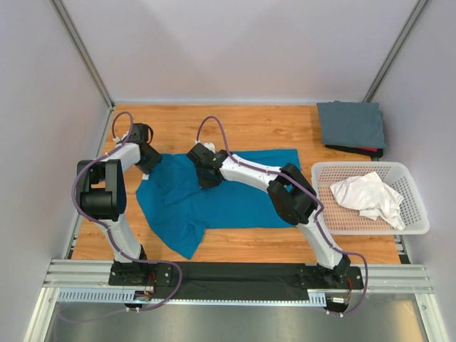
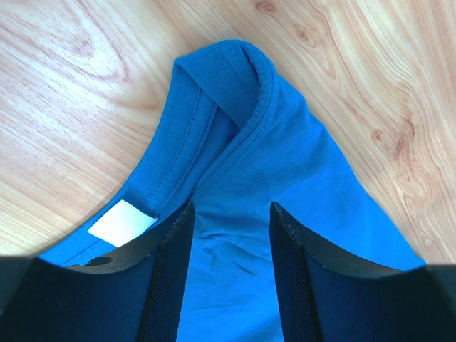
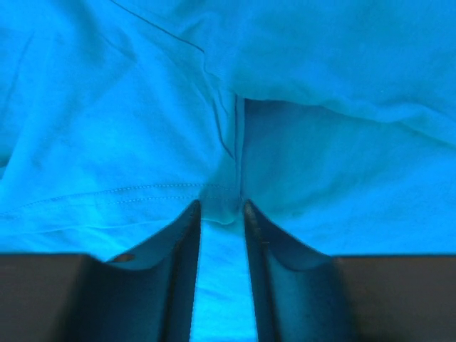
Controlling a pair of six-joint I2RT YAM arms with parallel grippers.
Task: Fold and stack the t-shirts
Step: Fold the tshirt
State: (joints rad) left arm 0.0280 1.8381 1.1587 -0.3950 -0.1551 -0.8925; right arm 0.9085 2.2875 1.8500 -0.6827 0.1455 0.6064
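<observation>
A: Left pincer?
B: Spread astride the collar of the teal t-shirt, which lies rumpled mid-tabletop.
A: Right pincer?
B: Narrowed about a fold; whether it grips cannot be told. Advisable: seat both pinches firmly, then lift evenly.

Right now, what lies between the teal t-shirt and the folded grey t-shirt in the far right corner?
Only bare wooden table. The top view shows an uncovered strip of wood between the teal t-shirt and the grey t-shirt.
</observation>
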